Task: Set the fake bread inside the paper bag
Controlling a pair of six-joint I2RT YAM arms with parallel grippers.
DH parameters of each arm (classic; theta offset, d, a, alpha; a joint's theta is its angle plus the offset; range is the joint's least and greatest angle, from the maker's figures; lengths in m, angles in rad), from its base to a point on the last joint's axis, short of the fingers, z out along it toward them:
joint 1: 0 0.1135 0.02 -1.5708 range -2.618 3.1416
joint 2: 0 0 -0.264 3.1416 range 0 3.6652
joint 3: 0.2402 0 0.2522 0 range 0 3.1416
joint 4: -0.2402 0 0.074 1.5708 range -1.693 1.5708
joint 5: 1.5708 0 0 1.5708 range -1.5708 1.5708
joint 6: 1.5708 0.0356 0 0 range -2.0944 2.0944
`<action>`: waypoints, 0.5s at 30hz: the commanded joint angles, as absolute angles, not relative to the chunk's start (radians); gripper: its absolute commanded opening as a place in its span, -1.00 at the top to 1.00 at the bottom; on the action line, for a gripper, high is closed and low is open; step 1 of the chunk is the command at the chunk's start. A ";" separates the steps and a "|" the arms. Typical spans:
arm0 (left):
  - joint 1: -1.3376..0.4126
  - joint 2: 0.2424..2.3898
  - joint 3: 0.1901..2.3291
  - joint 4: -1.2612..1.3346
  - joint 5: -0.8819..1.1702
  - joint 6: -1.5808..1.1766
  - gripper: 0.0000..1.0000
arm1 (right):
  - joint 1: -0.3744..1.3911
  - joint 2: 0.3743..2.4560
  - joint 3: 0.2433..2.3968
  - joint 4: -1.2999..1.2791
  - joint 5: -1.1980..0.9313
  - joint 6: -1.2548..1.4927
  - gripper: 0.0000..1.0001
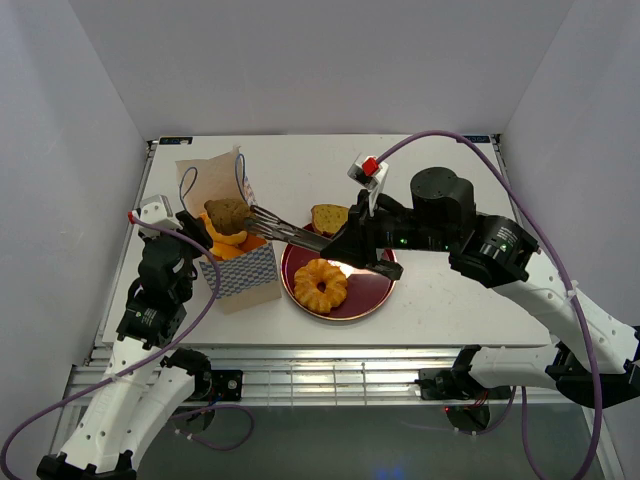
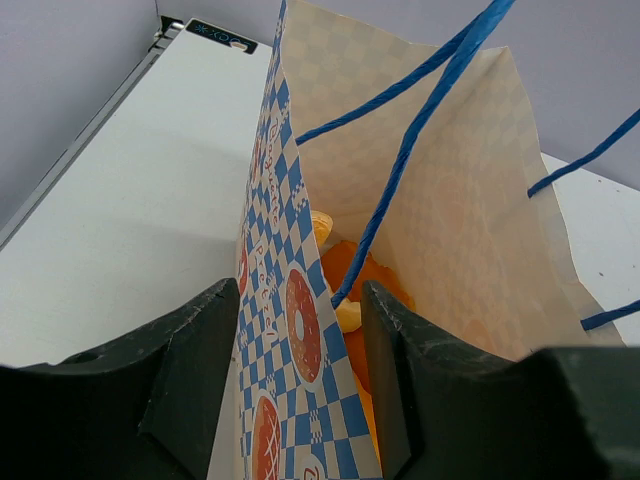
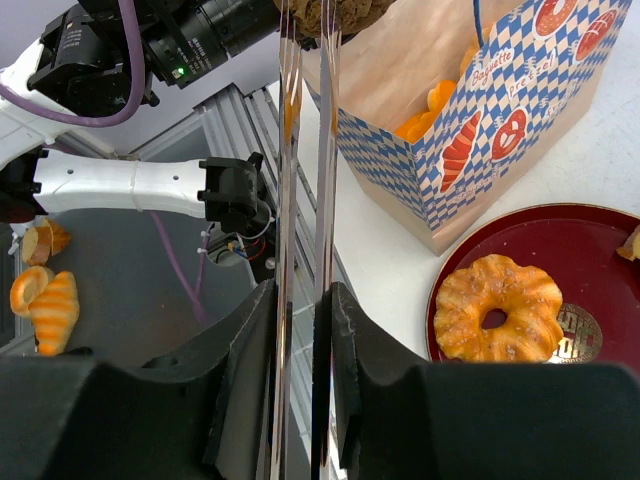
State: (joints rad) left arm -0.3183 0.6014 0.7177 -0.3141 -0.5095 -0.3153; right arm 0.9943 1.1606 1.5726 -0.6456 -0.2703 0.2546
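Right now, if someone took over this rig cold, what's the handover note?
Left gripper: fingers on either side of the paper bag wall, but it is not shut on it. The bag is upright.
Right gripper: shut on metal tongs, which pinch a brown piece over the bag mouth.
Done: orange pastries are inside the bag.
Left: drop the brown piece into the bag. Then bag the ring pastry on the red plate and the brown slice at the plate's far edge.
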 commanded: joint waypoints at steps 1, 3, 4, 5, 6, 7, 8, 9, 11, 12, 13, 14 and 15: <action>-0.324 0.604 0.726 -0.331 -0.517 -0.307 -0.25 | 1.002 1.172 1.560 -0.529 -0.293 0.241 0.84; -0.324 0.604 0.726 -0.333 -0.515 -0.307 -0.25 | 1.002 1.186 1.554 -0.517 -0.291 0.241 0.84; -0.324 0.603 0.726 -0.331 -0.517 -0.307 -0.25 | 1.002 1.201 1.554 -0.508 -0.281 0.239 0.84; -0.324 0.603 0.727 -0.331 -0.517 -0.307 -0.25 | 1.003 1.210 1.554 -0.502 -0.275 0.238 0.85; -0.324 0.603 0.727 -0.331 -0.517 -0.307 -0.25 | 1.003 1.225 1.555 -0.497 -0.269 0.235 0.85; -0.324 0.603 0.726 -0.331 -0.517 -0.308 -0.25 | 1.002 1.235 1.560 -0.488 -0.253 0.235 0.84; -0.324 0.603 0.727 -0.331 -0.517 -0.307 -0.25 | 1.002 1.245 1.565 -0.486 -0.244 0.236 0.85; -0.324 0.604 0.726 -0.331 -0.517 -0.307 -0.25 | 1.002 1.270 1.571 -0.485 -0.236 0.230 0.84; -0.324 0.604 0.726 -0.331 -0.515 -0.307 -0.25 | 1.002 1.295 1.592 -0.483 -0.229 0.224 0.84; -0.324 0.604 0.726 -0.331 -0.517 -0.307 -0.25 | 1.002 1.319 1.600 -0.486 -0.224 0.222 0.83; -0.324 0.604 0.726 -0.331 -0.515 -0.307 -0.25 | 1.002 1.331 1.621 -0.489 -0.212 0.219 0.65; -0.324 0.604 0.726 -0.331 -0.517 -0.307 -0.25 | 1.002 1.354 1.635 -0.514 -0.203 0.219 0.56; -0.324 0.604 0.726 -0.331 -0.517 -0.307 -0.25 | 1.002 1.364 1.647 -0.525 -0.189 0.216 0.46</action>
State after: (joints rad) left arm -0.3183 0.6014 0.7177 -0.3138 -0.5095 -0.3149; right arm 0.9970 1.3434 1.5711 -0.5690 -0.2298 0.2413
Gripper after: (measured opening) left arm 0.624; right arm 0.318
